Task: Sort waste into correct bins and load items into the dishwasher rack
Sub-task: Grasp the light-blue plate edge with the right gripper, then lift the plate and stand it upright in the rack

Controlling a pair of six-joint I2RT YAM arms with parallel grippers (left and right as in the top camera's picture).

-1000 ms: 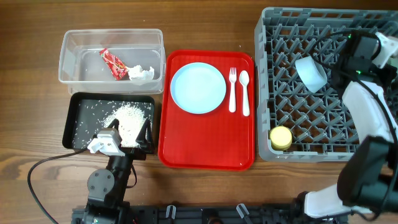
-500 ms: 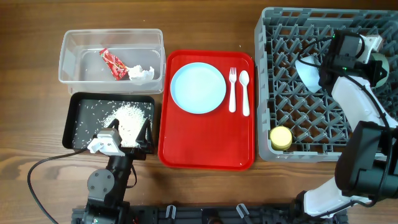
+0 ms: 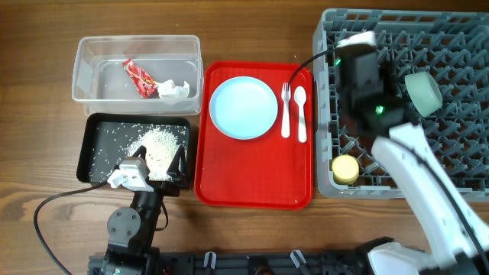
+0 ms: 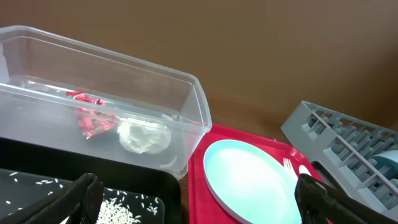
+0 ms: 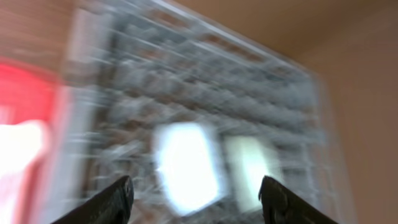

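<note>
A wooden desk [image 3: 38, 153] seen from above. Near the far left corner stands a clear tub [image 3: 84, 76] holding a red wrapper [image 3: 139, 78] and, touching it, a crumpled white napkin [image 3: 173, 90]. Just in front of the tub, toward the near edge, lies a black tray [image 3: 92, 172] with a heap of white rice [image 3: 157, 141] and loose grains scattered on its left side.

In the middle of the desk is a red serving tray [image 3: 252, 179]. On its far half sits a light blue plate [image 3: 243, 108], with a white fork [image 3: 286, 111] and a white spoon [image 3: 300, 114] lying side by side just to the plate's right.

A large grey rack [image 3: 458, 153] fills the right edge of the desk. A small yellow cup [image 3: 344, 168] sits in its near left corner. A pale green bowl [image 3: 422, 93] rests among the pegs further back and to the right.

The left tool [image 4: 199, 186] hovers at the near edge of the black tray, released, its fingers spread wide with nothing between them. The right arm reaches over the rack's left side. The right tool [image 5: 196, 193] is also released and empty, above the lattice. Its wrist view is heavily blurred.
</note>
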